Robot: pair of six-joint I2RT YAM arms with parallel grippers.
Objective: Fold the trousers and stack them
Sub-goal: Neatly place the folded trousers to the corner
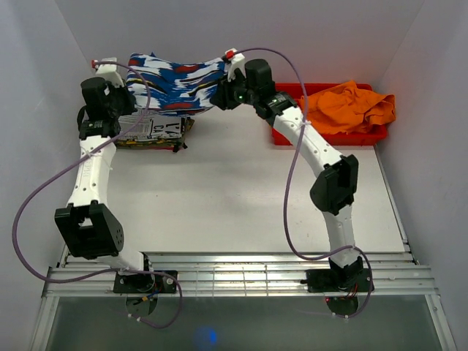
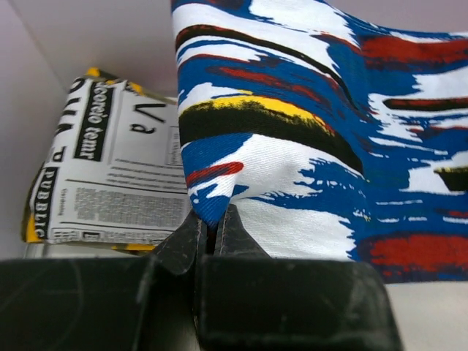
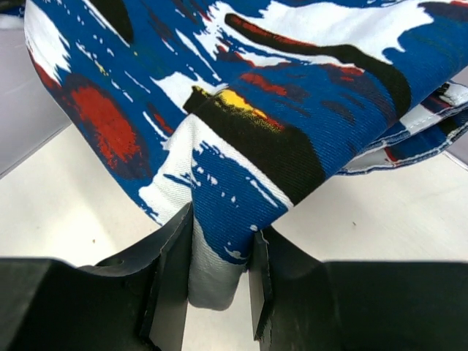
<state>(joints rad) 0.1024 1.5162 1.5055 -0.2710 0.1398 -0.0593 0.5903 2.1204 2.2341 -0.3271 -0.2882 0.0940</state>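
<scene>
The trousers [image 1: 175,82] hang stretched between the two end effectors at the far left of the tabletop [image 1: 234,197], lifted clear of it and sagging a little in the middle. The left end effector [image 2: 213,227] is closed almost completely, its fingers pinching a thin fold at the cloth's left edge. The right end effector [image 3: 219,248] is partly closed on a thicker bunch of fabric at the right edge, with the cloth filling the gap between its fingers.

The trousers are folded into a band of several layers; the layered hems show at the right in the right wrist view. The fabric is royal blue with white brush-like streaks, black strokes edged in yellow, and red patches.

Just below and in front of the band's left part, a folded newspaper-print cloth [image 2: 110,175] lies on top of a stack of other folded cloths, yellow showing at its edges. To the right, well apart from the trousers, a red bin [image 1: 329,137] holds a crumpled orange cloth [image 1: 355,106].
</scene>
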